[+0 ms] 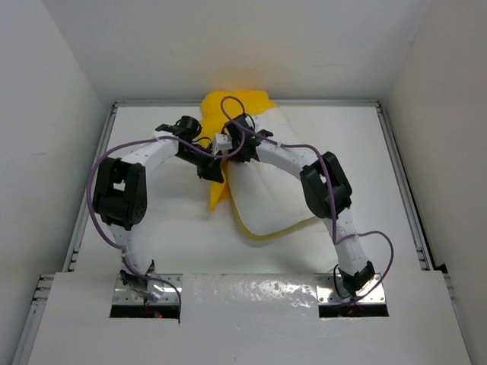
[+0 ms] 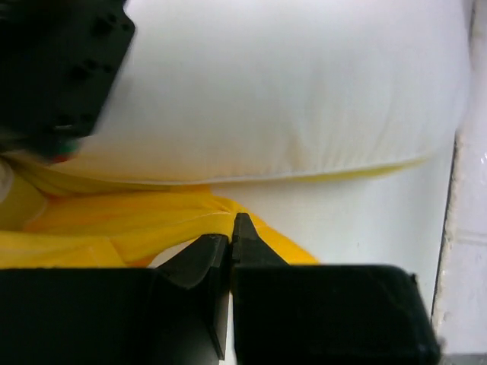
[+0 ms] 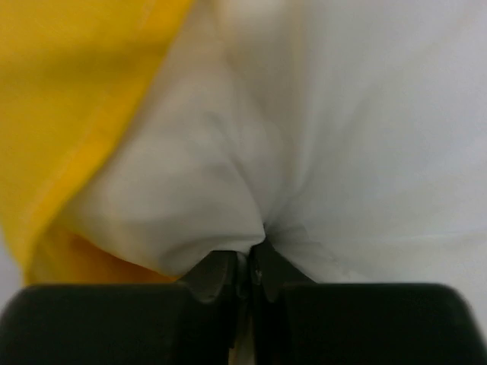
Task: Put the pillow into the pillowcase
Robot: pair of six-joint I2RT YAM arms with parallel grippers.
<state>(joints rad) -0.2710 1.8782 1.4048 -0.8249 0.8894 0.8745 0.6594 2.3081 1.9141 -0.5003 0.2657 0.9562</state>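
Observation:
The white pillow [image 1: 274, 190] lies slantwise mid-table, its yellow edge band toward the near side. Its far end sits under the bunched yellow pillowcase [image 1: 232, 103], and a strip of the case hangs down the pillow's left side. My left gripper [image 1: 211, 171] is shut on a fold of the pillowcase [image 2: 137, 224], pinched at the jaw tips [image 2: 230, 228] just below the pillow [image 2: 289, 91]. My right gripper [image 1: 228, 144] is shut on a pinch of the pillow's white cloth [image 3: 342, 152], which puckers at the tips [image 3: 251, 255]. Yellow pillowcase [image 3: 68, 91] lies to their left.
The white table [image 1: 152, 228] is bounded by raised rails on the left [image 1: 91, 190], right [image 1: 399, 182] and back. Both arms reach in over the pillow's upper left corner, their purple cables looping above it. White walls enclose the cell.

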